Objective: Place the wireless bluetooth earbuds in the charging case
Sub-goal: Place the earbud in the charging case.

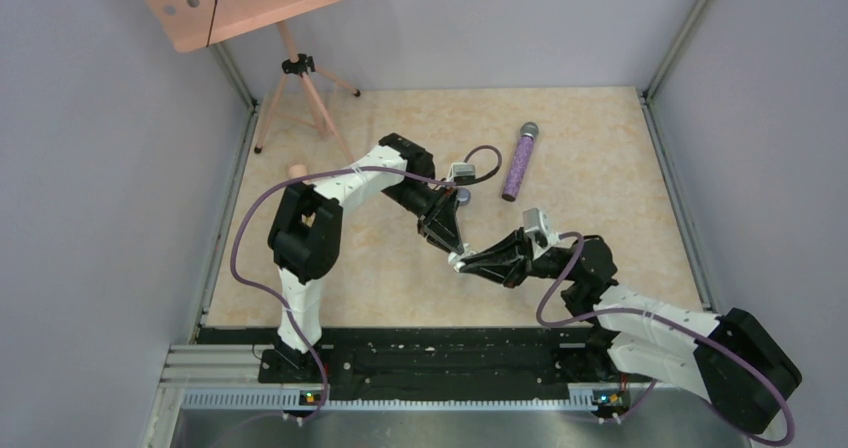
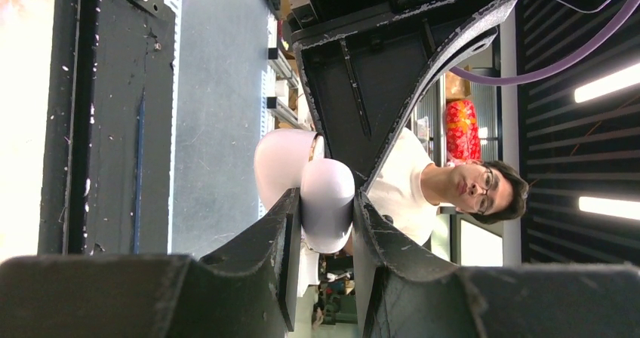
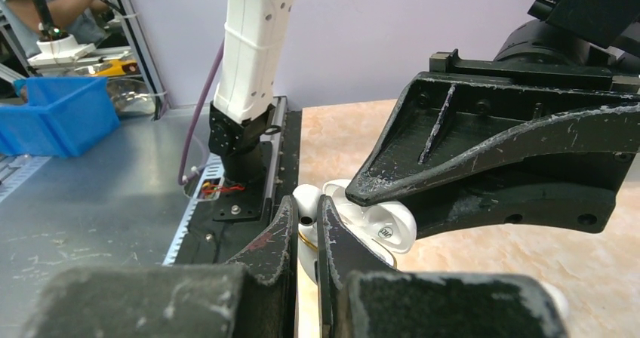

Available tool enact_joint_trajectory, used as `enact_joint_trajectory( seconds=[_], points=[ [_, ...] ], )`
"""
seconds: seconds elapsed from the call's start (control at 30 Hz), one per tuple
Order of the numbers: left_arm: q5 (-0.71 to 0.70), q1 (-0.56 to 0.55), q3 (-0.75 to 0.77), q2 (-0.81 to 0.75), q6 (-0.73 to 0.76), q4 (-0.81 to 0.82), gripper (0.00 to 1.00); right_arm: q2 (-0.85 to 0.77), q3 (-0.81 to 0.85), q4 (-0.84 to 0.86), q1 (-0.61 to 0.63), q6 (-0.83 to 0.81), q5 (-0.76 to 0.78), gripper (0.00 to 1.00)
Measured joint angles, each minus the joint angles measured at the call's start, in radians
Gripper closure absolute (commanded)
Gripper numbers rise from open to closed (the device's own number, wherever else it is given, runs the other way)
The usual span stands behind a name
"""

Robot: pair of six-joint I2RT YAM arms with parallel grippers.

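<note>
White charging case (image 2: 329,191) clamped in our left gripper (image 2: 326,211); our right gripper (image 3: 306,211) pinches a white earbud (image 3: 305,198) beside it

White earbud at the mouth of the open case, both held above mid-table.
Case (image 3: 383,229): glossy white, rounded, hinged open into two halves with a gold hinge strip between them; small dark logo on the half facing the right wrist camera. It is clamped across one half by the left gripper (image 2: 326,201), clear of the table. Earbud (image 3: 304,198): one, small, glossy white, rounded top showing, pinched upright in the right gripper (image 3: 307,208), just beside the case rim; contact with the case not resolvable.
</note>
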Motion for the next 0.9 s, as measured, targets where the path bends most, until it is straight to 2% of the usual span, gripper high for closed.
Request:
enact_joint_trajectory(
  seconds=[0.07,0.17,0.33,0.9],
  points=[
    [0.0,0.0,0.0,0.0,0.003,0.0,1.0,-0.025,0.0,-0.04,0.0,-0.021,0.002,0.97],
    [0.0,0.0,0.0,0.0,0.005,0.001,1.0,-0.055,0.0,-0.089,0.001,-0.04,0.008,0.82],
    [-0.004,0.0,0.0,0.0,0.007,0.0,1.0,-0.084,0.0,-0.131,0.002,-0.05,0.015,0.68],
    [0.005,0.0,0.0,0.0,0.007,-0.009,1.0,-0.156,0.0,-0.206,0.002,-0.026,0.044,0.63]
  ],
)
